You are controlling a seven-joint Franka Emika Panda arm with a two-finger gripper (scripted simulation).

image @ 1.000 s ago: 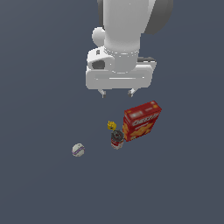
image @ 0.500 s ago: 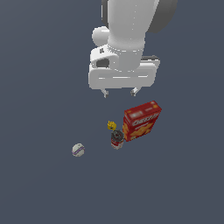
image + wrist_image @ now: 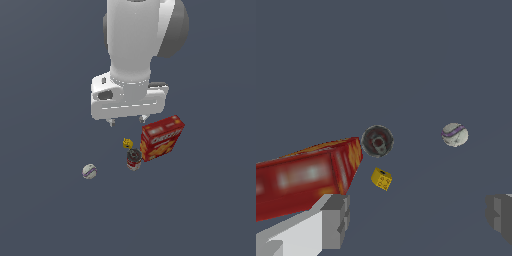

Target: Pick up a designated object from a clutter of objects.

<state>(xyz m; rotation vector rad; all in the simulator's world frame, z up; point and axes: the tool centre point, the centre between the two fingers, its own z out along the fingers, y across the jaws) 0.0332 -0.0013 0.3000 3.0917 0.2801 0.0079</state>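
**Fingers spread and empty above the clutter**

Here the only containers are a red cracker box (image 3: 161, 138) and a small dark can (image 3: 133, 159), and what either holds cannot be seen. The box is a flat-sided carton with yellow print on its face. The can is a short cylinder with a red label and a dark round top, as the wrist view shows (image 3: 377, 141). It stands just beside the box's lower corner, on the exterior view's left of it. A tiny yellow object (image 3: 127, 143), blocky and speckled in the wrist view (image 3: 381, 179), sits close to the can.

The white-grey ball (image 3: 89, 171) is round and smooth with purple stripe markings. It lies alone on the plain dark-grey tabletop (image 3: 45, 210), well apart from the other three things, toward the exterior view's left.

The fingers (image 3: 336, 220) are blocky and grey, set wide apart in the wrist view, with nothing between them and nothing touching them. The white gripper (image 3: 127, 120) hangs in the air above the clutter, clear of the ball.
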